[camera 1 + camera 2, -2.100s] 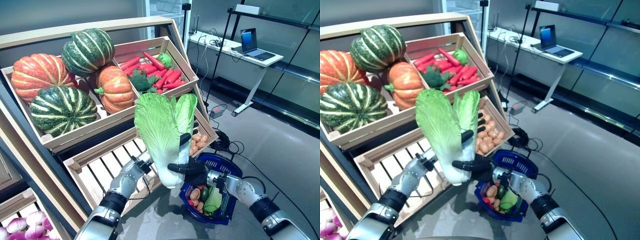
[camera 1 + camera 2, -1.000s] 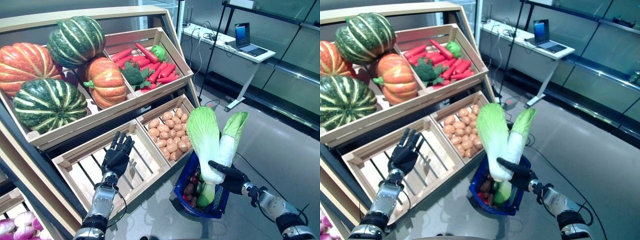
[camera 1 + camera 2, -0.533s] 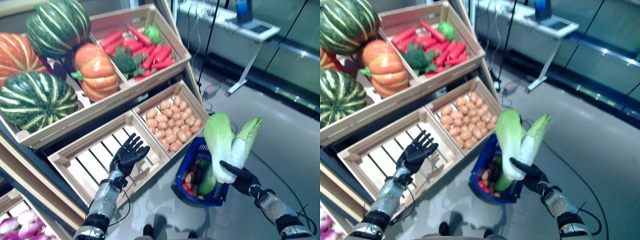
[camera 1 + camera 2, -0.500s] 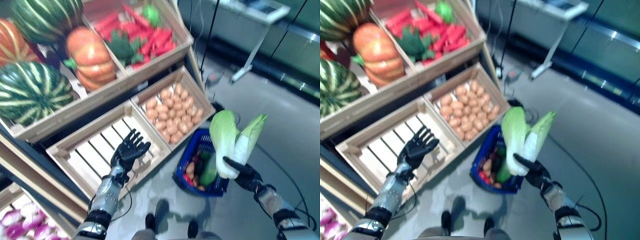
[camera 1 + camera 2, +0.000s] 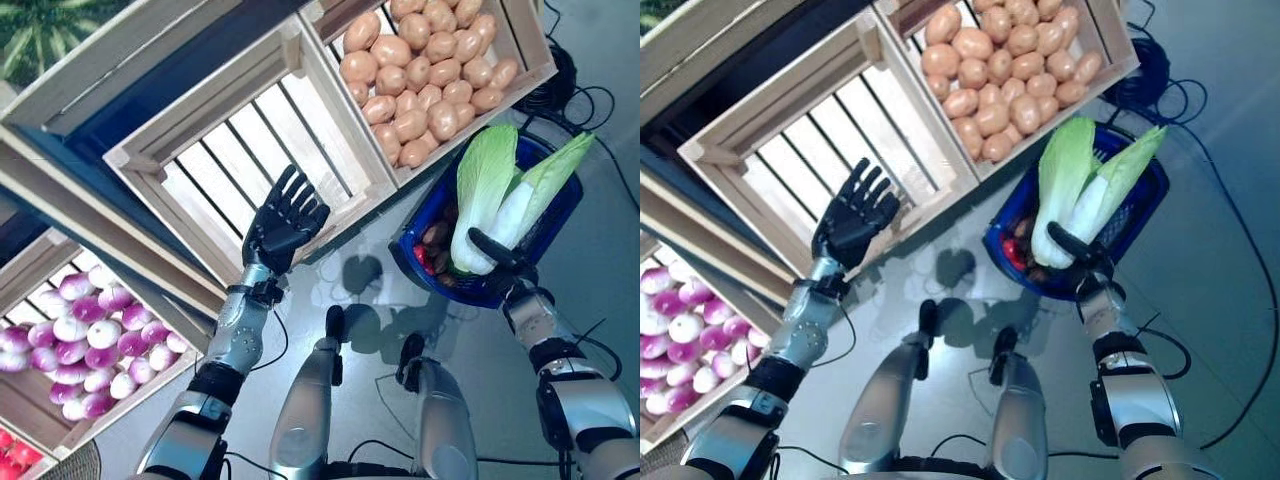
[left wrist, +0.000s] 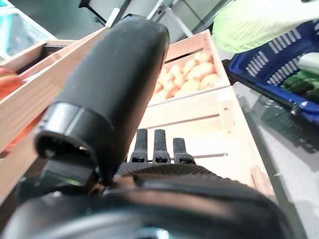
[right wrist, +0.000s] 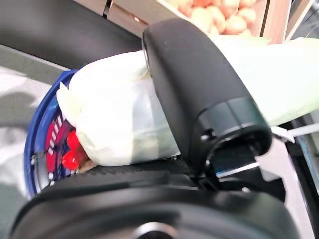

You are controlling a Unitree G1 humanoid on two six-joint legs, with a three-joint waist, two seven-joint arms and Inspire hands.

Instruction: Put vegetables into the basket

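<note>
My right hand [image 5: 497,254] is shut on the white stem of a Chinese cabbage [image 5: 487,187]. The cabbage is tipped over with its green leaves fanned out over the blue basket [image 5: 566,215] on the floor. In the right wrist view the thumb [image 7: 199,99] lies across the pale stem [image 7: 114,119], and the stem end sits just above the basket rim [image 7: 35,149]. Red and green vegetables [image 7: 70,149] lie inside the basket. My left hand [image 5: 285,220] is open and holds nothing, its fingers spread in front of the empty slatted crate [image 5: 250,130].
A wooden crate of potatoes [image 5: 430,80] stands right behind the basket. A lower crate of purple-white bulbs [image 5: 70,340] is at the left. Grey floor lies between the crates and the basket.
The camera has tipped down, so the pumpkins and upper crates have mostly left the picture. My right hand has brought the cabbage lower over the basket. The left hand stays open by the empty crate.
</note>
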